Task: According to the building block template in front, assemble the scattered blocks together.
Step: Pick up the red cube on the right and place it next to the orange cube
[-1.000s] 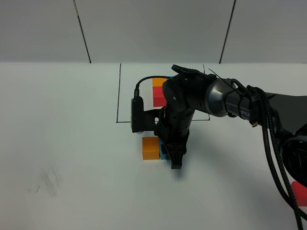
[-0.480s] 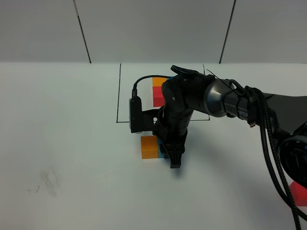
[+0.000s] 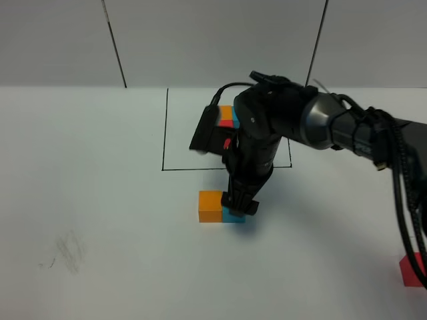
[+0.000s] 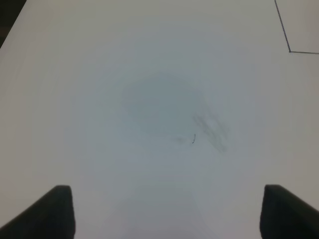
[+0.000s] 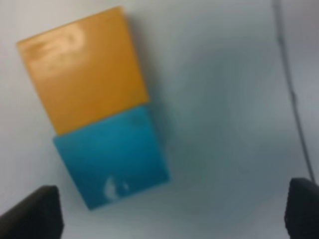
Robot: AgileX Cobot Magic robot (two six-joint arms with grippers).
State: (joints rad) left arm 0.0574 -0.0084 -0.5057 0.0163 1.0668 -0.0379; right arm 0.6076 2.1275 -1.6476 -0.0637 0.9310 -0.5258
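The loose orange cube (image 3: 209, 205) and sky-blue cube (image 3: 233, 215) sit side by side, touching, on the white table just in front of the black frame. In the right wrist view the orange cube (image 5: 84, 74) and blue cube (image 5: 112, 157) lie flush between the spread fingertips. My right gripper (image 3: 241, 203) hangs open just above the blue cube and holds nothing. The loose red cube (image 3: 412, 270) lies far off at the front right. The template (image 3: 227, 114) inside the drawn rectangle is mostly hidden by my right arm. My left gripper (image 4: 168, 211) is open and empty over bare table.
The black frame line (image 3: 164, 133) runs behind the joined cubes and shows in the right wrist view (image 5: 291, 84). A grey smudge (image 4: 212, 130) marks the table under the left gripper, also seen at the front left (image 3: 67, 250).
My right gripper has let go of the blue cube and risen, swinging back toward the frame. The blue cube stays against the orange cube.
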